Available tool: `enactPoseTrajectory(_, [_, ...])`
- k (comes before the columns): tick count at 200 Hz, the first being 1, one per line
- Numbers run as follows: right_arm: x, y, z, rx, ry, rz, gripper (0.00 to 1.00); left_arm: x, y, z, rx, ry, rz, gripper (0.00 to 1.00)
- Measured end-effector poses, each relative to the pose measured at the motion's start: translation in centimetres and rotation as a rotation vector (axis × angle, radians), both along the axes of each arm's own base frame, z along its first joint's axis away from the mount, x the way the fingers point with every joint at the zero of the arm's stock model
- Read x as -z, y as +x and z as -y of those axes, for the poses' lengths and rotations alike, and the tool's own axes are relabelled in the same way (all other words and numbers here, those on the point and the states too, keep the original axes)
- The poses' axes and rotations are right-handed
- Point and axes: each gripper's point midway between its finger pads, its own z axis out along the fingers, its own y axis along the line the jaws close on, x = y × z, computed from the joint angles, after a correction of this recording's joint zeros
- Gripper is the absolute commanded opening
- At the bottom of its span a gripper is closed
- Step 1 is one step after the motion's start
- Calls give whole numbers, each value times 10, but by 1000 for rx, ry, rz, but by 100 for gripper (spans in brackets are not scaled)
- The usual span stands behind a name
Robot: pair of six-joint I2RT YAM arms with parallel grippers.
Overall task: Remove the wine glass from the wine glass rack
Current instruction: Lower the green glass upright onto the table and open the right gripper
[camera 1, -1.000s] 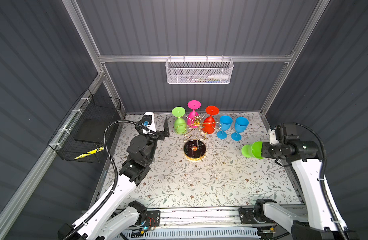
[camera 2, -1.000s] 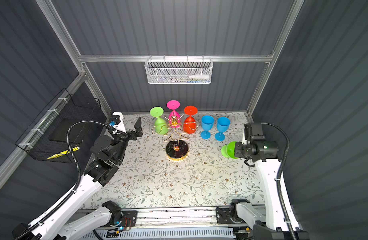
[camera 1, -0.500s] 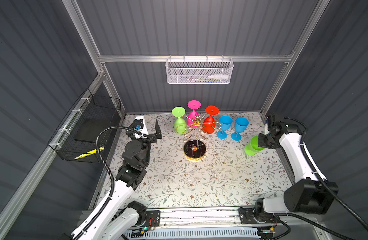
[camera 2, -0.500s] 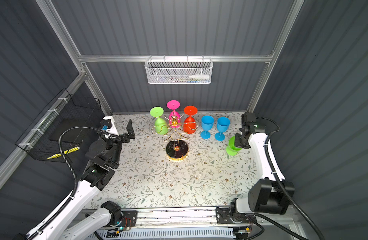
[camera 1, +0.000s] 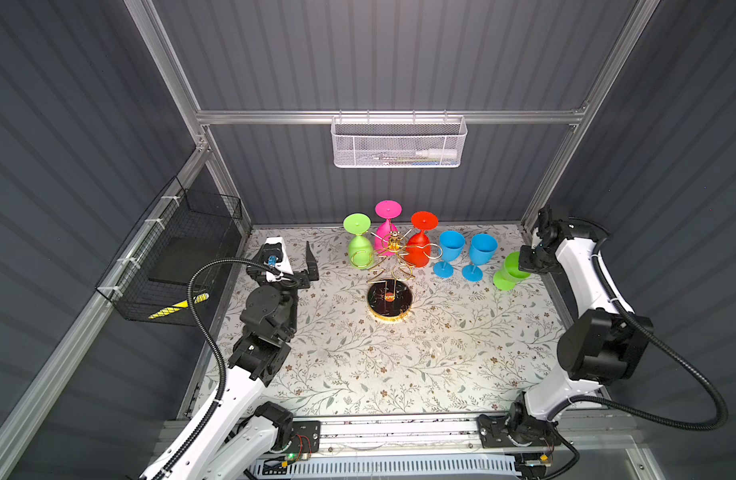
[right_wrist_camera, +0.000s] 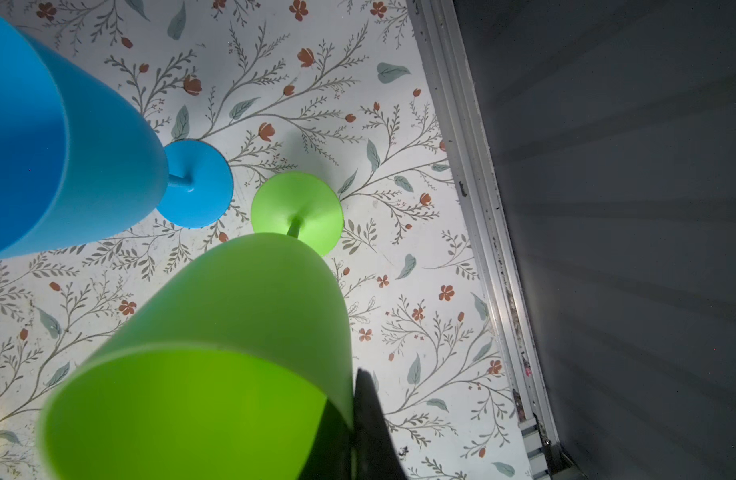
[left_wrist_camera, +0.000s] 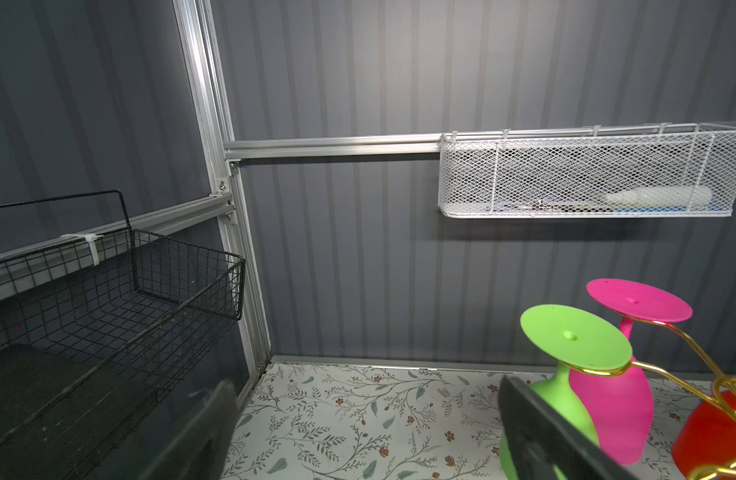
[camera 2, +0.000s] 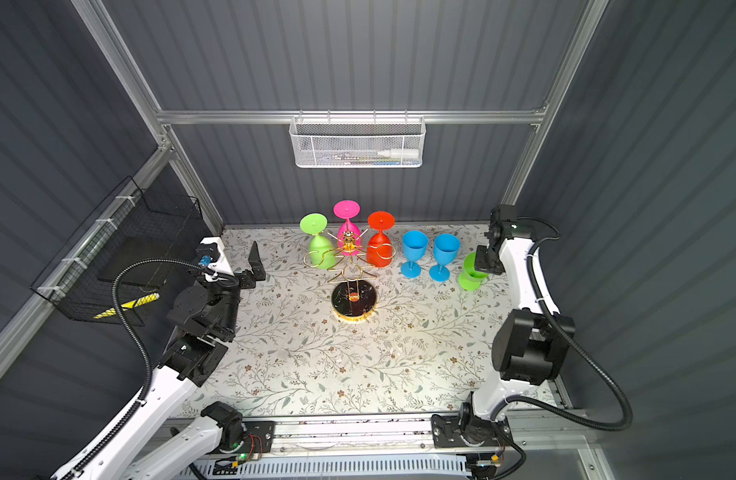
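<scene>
The green wine glass (right_wrist_camera: 233, 332) looms right up close, its rim pinched by the right gripper (right_wrist_camera: 351, 432): one dark finger outside the bowl, another showing dimly through it. Its foot lies just beside the foot of the blue glass (right_wrist_camera: 66, 145), not touching, over the flowered tabletop (right_wrist_camera: 399, 124), which is edged by a metal rail (right_wrist_camera: 474, 187).

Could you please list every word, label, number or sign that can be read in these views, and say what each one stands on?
No legible text in any view.
Yellow-and-black striped marking at the black wire basket: stripes only, no words.
White bottle in the white mesh basket: any label is too small to read.
Green wine glass seen up close: plain, no print.
</scene>
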Motion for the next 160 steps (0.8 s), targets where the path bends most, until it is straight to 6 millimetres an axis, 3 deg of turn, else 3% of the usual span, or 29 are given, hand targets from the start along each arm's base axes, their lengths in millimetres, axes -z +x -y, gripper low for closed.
enactPoseTrajectory(56, [21, 20, 2, -12, 23, -41, 2, 7, 6, 3, -2, 10, -21, 100])
enactPoseTrajectory(107, [25, 31, 2, -18, 35, -41, 19, 14, 12, 2, -13, 20, -43, 100])
enactPoseTrajectory(160, [19, 38, -1, -23, 54, -16, 37, 39, 28, 2, -40, 43, -144, 99])
